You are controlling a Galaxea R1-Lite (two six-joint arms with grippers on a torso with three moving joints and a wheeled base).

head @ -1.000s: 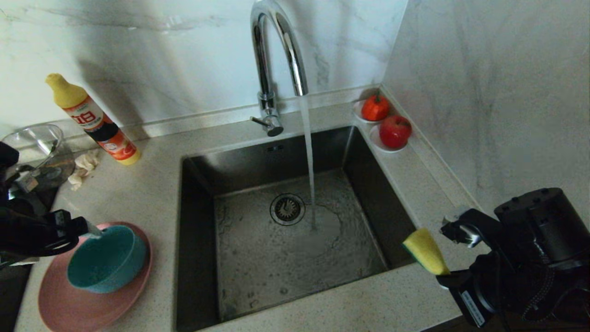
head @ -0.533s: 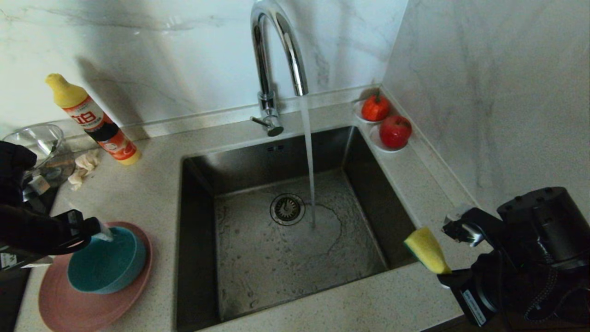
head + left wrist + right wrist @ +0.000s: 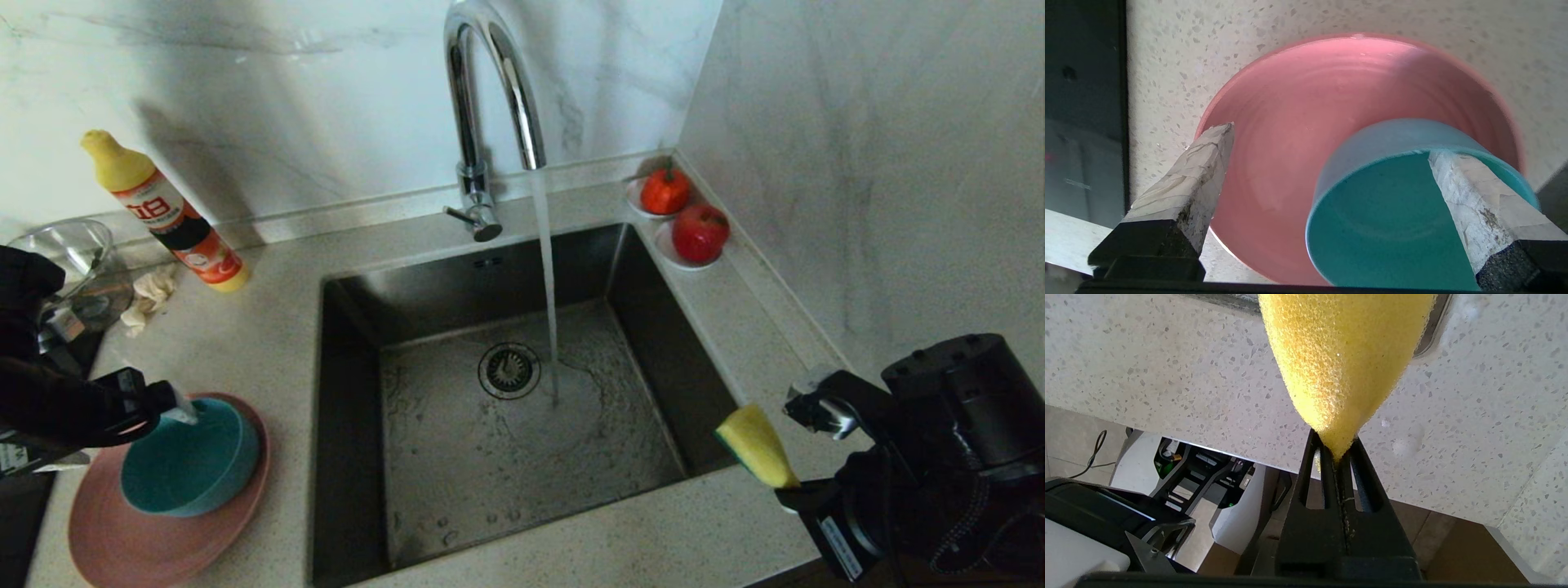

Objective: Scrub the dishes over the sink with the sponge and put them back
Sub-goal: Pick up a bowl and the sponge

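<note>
With the left hand [image 3: 1331,141] spread wide, one finger [image 3: 1470,192] inside the teal bowl [image 3: 189,468] tilted on the pink plate [image 3: 114,539], its wall is best pinched squarely while the sponge [image 3: 755,445] is kept clamped in the right hand [image 3: 1336,457].

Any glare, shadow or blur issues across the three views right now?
Head view: bottle casts a soft shadow on the wall, tap shows bright highlights, left arm is a dark mass at the edge. Left wrist view: plate is sharp, the fingers close to the lens are softer. Right wrist view: sponge fills the top, unevenly lit, with bright highlights on its left part.
</note>
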